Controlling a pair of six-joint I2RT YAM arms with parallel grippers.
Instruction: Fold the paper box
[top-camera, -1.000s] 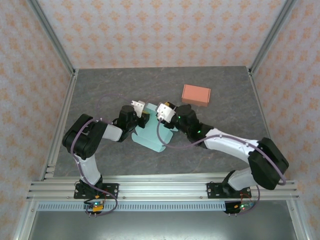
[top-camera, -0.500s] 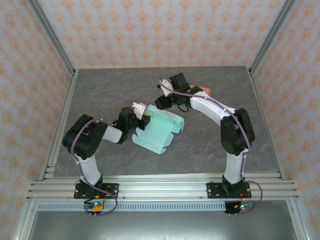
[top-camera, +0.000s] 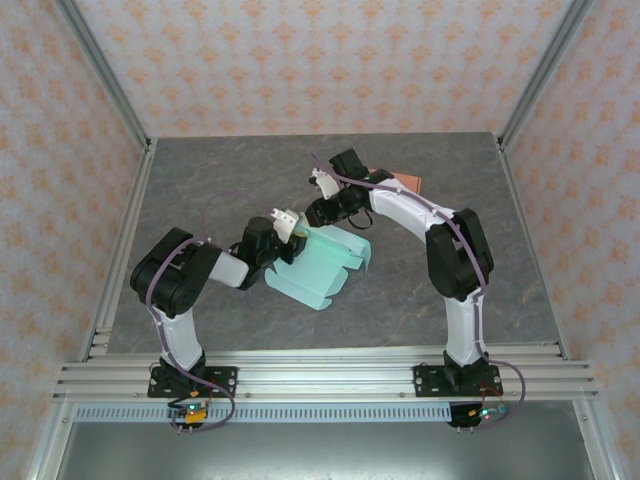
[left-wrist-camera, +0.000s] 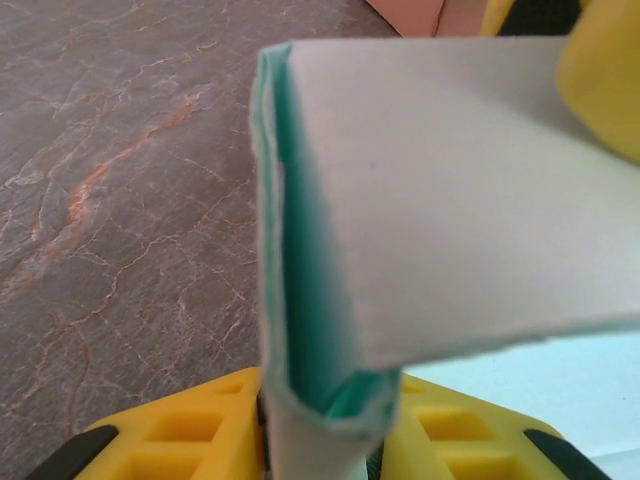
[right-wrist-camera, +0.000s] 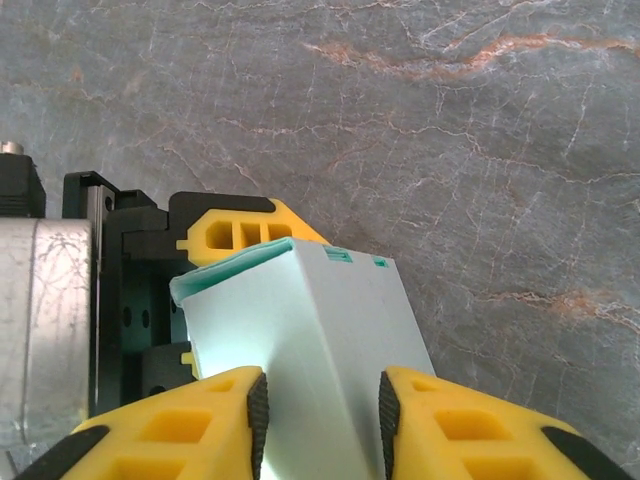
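Sitting mid-worktop (top-camera: 220, 180), the teal paper box (top-camera: 325, 265) is partly folded, with scalloped flaps on its right side and its left end raised off the surface. It lies between the two arms.

Left pincer (top-camera: 291, 232) is at the box's upper-left corner. In the left wrist view the left pincer (left-wrist-camera: 325, 440) is pinching a folded edge of the paper box (left-wrist-camera: 450, 200). The doubled sheet, teal inside and pale outside, fills the gap between the yellow fingers (left-wrist-camera: 150, 445). Grey marbled worktop (left-wrist-camera: 120, 200) lies to the left.

Right pincer (top-camera: 320, 215) reaches in from the far side onto the box's top edge, arm arched over. In the right wrist view the right pincer (right-wrist-camera: 320, 430) straddles a pale wall of the paper box (right-wrist-camera: 310, 330). The pads are still apart, so it is not pinching it yet. One yellow finger of the left pincer (right-wrist-camera: 240, 232) shows just behind the box's far teal edge, with worktop (right-wrist-camera: 450, 120) beyond.

A salmon box (top-camera: 407, 181) lies at the far right of the worktop, partly behind the right arm and well apart from the teal one. Its corner shows at the top of the left wrist view (left-wrist-camera: 405, 12).
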